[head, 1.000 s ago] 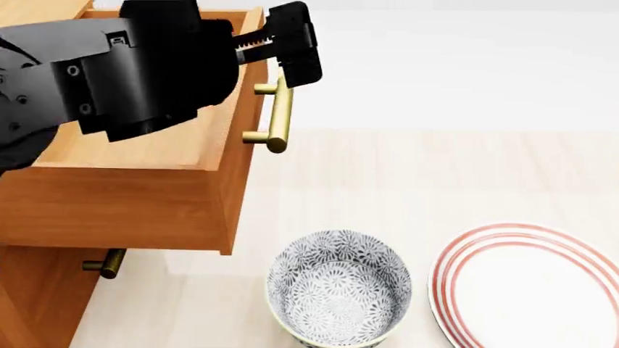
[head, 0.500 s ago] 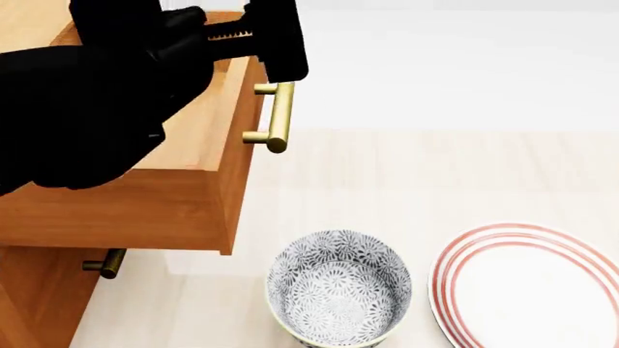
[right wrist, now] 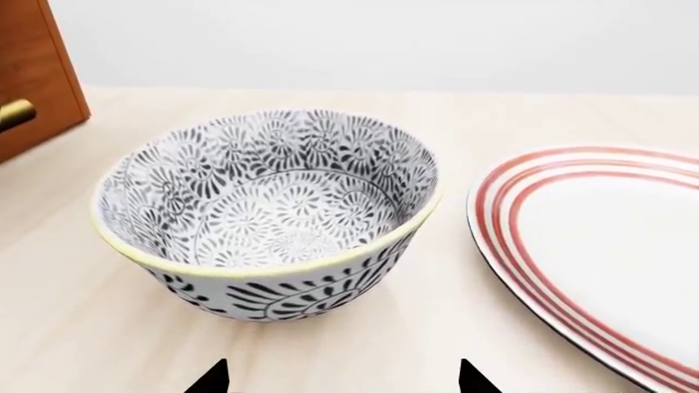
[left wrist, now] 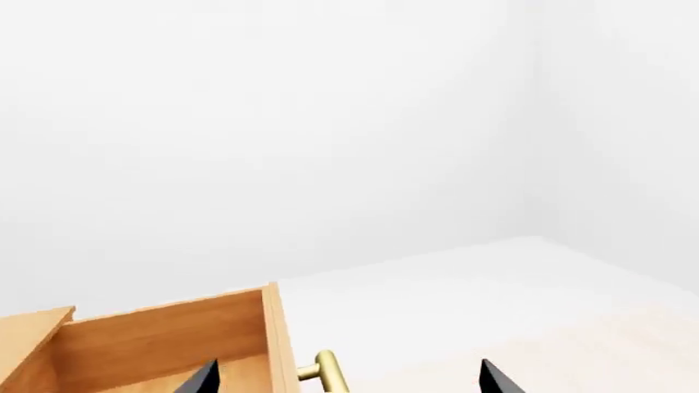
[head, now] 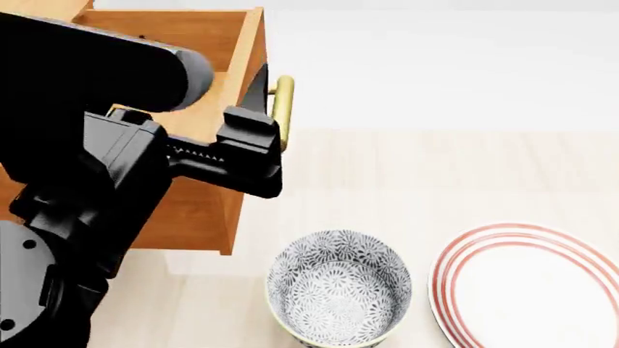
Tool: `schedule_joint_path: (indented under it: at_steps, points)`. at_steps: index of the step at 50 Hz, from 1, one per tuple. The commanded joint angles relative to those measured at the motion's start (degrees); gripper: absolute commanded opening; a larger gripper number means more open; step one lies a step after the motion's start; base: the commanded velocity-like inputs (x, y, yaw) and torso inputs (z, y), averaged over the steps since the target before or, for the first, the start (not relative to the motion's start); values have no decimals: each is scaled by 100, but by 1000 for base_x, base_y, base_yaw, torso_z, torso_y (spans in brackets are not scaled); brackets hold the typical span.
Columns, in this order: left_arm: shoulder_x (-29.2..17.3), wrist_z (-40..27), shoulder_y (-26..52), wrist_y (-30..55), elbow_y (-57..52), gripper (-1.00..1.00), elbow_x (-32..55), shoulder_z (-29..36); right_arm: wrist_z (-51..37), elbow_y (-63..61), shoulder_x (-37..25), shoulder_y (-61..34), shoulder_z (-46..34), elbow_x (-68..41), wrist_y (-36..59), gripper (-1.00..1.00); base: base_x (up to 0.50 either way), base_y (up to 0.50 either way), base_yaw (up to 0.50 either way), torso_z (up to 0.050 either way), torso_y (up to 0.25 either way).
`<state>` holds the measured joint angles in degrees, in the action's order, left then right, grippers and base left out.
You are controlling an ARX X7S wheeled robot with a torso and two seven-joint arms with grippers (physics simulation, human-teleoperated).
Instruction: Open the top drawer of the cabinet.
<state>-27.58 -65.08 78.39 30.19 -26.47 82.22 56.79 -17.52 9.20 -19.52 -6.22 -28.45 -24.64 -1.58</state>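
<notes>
The cabinet [right wrist: 38, 74] is orange-brown wood, and its top drawer [head: 198, 210] stands pulled far out, its light inside [left wrist: 164, 348] showing. A brass bar handle [head: 283, 98] runs along the drawer front. My left gripper [left wrist: 347, 385] is open and wide, and the brass handle [left wrist: 327, 372] shows between its two dark tips with nothing gripped. In the head view its fingers [head: 257, 90] are in the air, clear of the drawer front. My right gripper [right wrist: 340, 381] is open just above the tabletop, in front of the bowl, and is out of the head view.
A grey floral-patterned bowl [head: 338, 286] sits on the light wood tabletop near the drawer's front corner. A white plate with red rings [head: 532, 286] lies to its right. The lower drawer's brass handle [right wrist: 13, 115] shows beside the bowl. My left arm [head: 77, 217] hides the cabinet's lower part.
My left arm has swung down and toward the camera, carrying the gripper from the handle's far end to its near end. The drawer, bowl and plate have not moved.
</notes>
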Motion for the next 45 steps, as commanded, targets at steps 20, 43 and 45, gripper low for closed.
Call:
schedule_joint_path:
  at_steps: [20, 43, 45]
  points:
    - [-831, 400, -2293, -1292, -1315, 100, -5477, 2067, 103, 57, 119, -29, 102, 89, 26, 100, 0, 0, 0, 0, 0]
    - [-1241, -732, -3711, -3297, 902, 100, -7835, 2610, -8, 14, 194, 101, 249, 529, -1270, 100, 0, 0, 0, 0, 0]
    - [-1256, -765, -3753, -3469, 1045, 100, -7810, 2583, -34, -30, 222, 150, 354, 473, -1529, 100, 0, 0, 0, 0, 0]
